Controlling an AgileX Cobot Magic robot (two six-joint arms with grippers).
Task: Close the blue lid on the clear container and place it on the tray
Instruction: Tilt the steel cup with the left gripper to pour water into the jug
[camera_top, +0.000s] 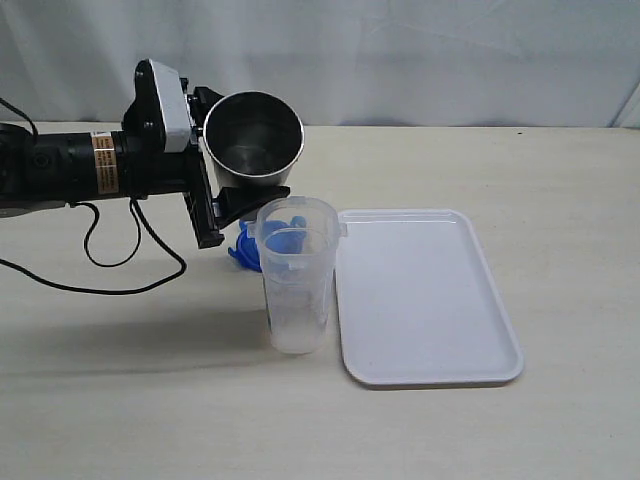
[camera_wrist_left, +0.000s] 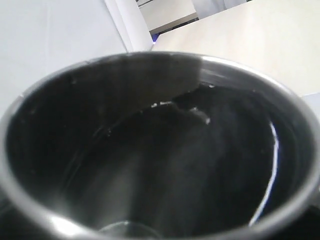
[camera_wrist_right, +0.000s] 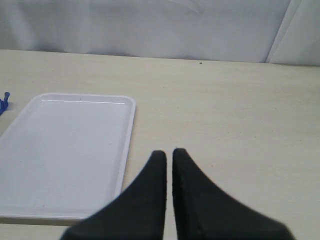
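Note:
The clear container (camera_top: 296, 290) stands upright and open on the table, touching or nearly touching the left rim of the white tray (camera_top: 430, 300). The blue lid (camera_top: 242, 251) lies on the table just behind it, partly seen through its wall. My left gripper (camera_top: 250, 147) is lifted above and behind the container, shut on a grey steel cup (camera_top: 252, 135) tipped with its mouth toward the camera. The cup's dark inside (camera_wrist_left: 160, 150) fills the left wrist view and hides the fingers. My right gripper (camera_wrist_right: 169, 152) is shut on nothing, over bare table beside the tray (camera_wrist_right: 70, 150).
A black cable (camera_top: 110, 262) loops on the table below the left arm. A white curtain backs the table. A sliver of the blue lid (camera_wrist_right: 4, 103) shows past the tray's far corner in the right wrist view.

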